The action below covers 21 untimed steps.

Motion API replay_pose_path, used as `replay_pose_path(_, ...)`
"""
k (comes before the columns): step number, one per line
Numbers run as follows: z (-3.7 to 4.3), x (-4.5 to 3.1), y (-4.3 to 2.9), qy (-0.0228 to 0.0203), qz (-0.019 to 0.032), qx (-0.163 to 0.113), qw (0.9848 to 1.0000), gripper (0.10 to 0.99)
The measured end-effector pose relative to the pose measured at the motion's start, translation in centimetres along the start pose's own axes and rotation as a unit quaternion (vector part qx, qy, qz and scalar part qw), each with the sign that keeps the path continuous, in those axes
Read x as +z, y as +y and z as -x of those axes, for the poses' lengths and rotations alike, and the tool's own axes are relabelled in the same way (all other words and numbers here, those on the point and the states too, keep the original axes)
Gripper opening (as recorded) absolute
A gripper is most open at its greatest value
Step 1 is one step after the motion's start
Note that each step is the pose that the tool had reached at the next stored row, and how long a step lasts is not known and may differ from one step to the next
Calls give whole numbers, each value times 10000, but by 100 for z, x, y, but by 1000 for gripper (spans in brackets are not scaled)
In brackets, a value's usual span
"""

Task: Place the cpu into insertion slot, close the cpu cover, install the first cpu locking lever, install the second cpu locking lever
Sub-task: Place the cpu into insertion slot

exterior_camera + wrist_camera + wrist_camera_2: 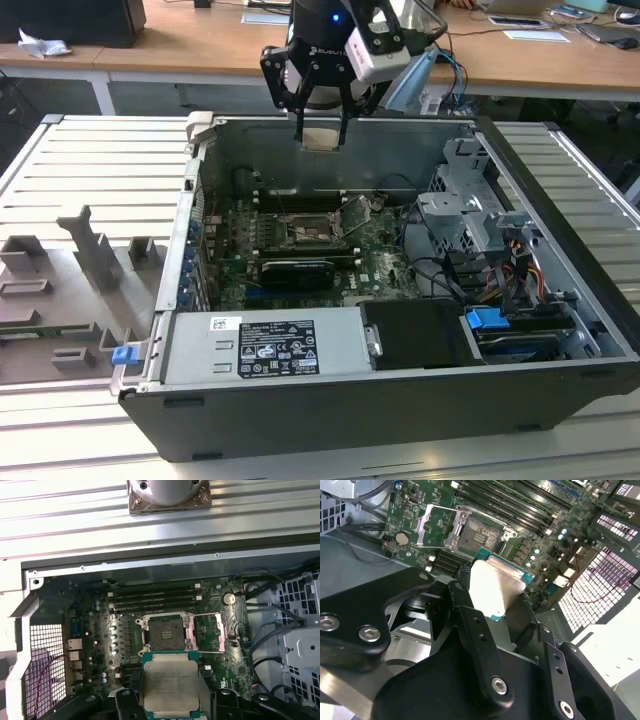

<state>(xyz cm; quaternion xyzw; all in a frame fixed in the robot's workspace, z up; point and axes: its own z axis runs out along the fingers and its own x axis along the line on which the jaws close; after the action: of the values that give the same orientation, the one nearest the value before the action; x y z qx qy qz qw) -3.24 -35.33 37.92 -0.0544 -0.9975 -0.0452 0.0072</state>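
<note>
Chip in transit: the gripper (pixel 320 128) pinches the cpu (pixel 170 686) by its edges and holds it above the open computer case (pixel 300 420), well clear of the board. The insertion slot (pixel 167 632) lies bare, with the cpu cover (pixel 210 632) swung open beside it. Judged from this, none of the four steps is yet complete.

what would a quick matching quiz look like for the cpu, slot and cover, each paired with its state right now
Things:
1 cpu
2 slot
3 cover

States:
a empty, nothing seated in it
b held in the end effector
c swung open beside the slot

Pairs: 1-b; 2-a; 3-c
</note>
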Motion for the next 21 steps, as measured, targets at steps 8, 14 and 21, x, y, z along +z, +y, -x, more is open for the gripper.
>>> replay_pose_path(8, 0, 0, 0, -15, 3, 160, 9999, 529)
replay_pose_path(14, 0, 0, 0, -24, 5, 272, 9996, 529)
replay_pose_path(21, 0, 1, 0, -37, 8, 411, 9991, 529)
